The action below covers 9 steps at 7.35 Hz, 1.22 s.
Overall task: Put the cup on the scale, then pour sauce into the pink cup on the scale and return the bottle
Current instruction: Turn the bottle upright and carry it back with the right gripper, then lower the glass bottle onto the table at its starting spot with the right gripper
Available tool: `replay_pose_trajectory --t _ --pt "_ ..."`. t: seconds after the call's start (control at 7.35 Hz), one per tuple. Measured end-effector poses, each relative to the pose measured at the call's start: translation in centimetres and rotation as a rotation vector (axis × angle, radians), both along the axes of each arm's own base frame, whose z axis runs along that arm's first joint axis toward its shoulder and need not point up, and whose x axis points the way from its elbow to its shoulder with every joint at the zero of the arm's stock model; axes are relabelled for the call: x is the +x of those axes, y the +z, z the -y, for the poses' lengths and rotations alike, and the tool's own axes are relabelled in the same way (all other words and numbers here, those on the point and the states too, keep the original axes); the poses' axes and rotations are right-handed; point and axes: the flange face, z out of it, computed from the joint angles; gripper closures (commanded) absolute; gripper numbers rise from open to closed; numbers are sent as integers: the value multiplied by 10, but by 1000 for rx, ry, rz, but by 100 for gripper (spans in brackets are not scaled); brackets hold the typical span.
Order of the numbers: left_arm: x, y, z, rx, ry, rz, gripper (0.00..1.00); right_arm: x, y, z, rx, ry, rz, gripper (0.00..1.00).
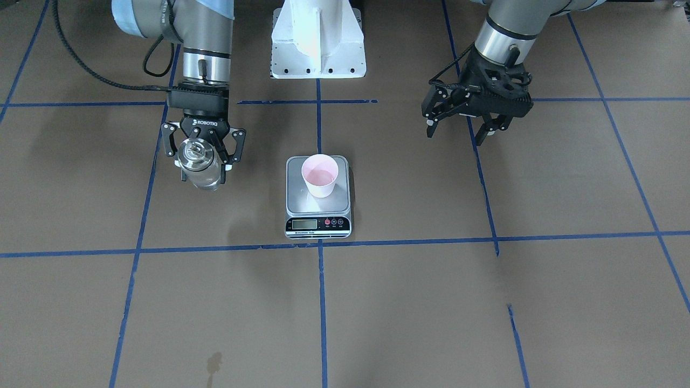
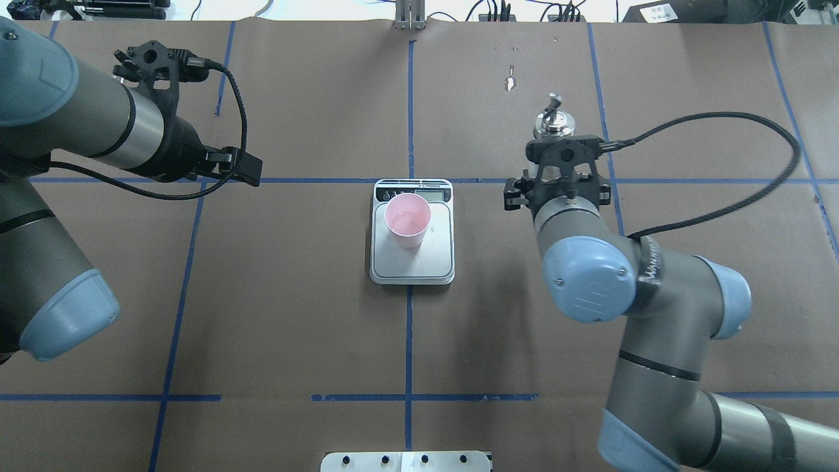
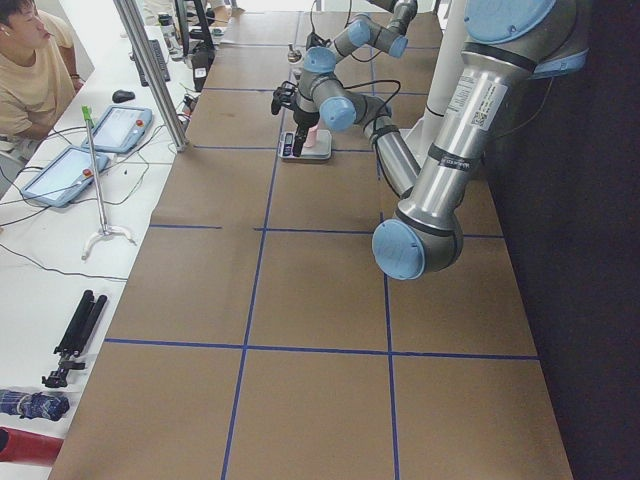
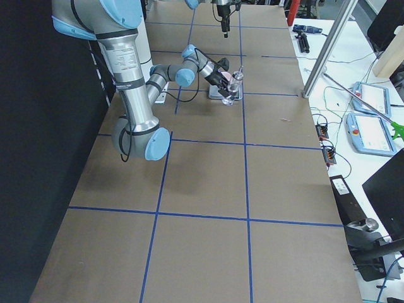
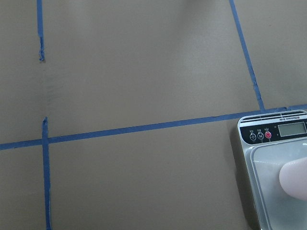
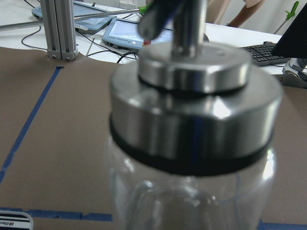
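Note:
The pale pink cup (image 1: 319, 175) stands upright on the steel scale (image 1: 318, 207) at the table's middle, with a little clear sauce in its bottom. Both also show in the overhead view, the cup (image 2: 407, 219) on the scale (image 2: 413, 265). My right gripper (image 1: 205, 164) is shut on the clear glass bottle (image 1: 200, 167) with the silver pourer cap (image 2: 554, 121), upright, well to the right of the scale. I cannot tell whether the bottle touches the table. The bottle fills the right wrist view (image 6: 192, 120). My left gripper (image 1: 458, 132) is open and empty, left of the scale.
The table is brown paper with a blue tape grid. The white robot base (image 1: 318, 37) stands at the table's near edge. A small wet stain (image 1: 214, 364) marks the paper near the far edge. An operator (image 3: 30, 70) and tablets are beyond the table's far side.

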Motion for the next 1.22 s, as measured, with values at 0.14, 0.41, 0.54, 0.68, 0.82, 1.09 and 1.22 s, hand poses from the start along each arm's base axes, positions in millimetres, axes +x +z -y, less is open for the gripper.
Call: replay_pose_trajectory --t 0.14,0.41,0.54,0.68,0.82,1.09,1.22 --pt "0 1 0 -1 0 1 0 12 23 -2 3 17 47 100" --pt "0 0 0 -2 -2 0 0 38 72 -4 -10 62 99 100" --pt "0 -1 0 -1 -3 -2 0 52 98 -5 -14 83 117 100" --pt "-1 -3 -1 -3 -8 -6 0 59 119 -4 -22 105 138 100" --pt "-1 -5 -2 -12 -18 -14 0 61 138 -2 -41 131 155 100" --pt "-2 -10 -3 -13 -27 -24 0 59 156 0 -58 167 166 100" --pt "-3 -12 -4 -11 -29 -27 0 58 155 -2 -47 177 169 100"
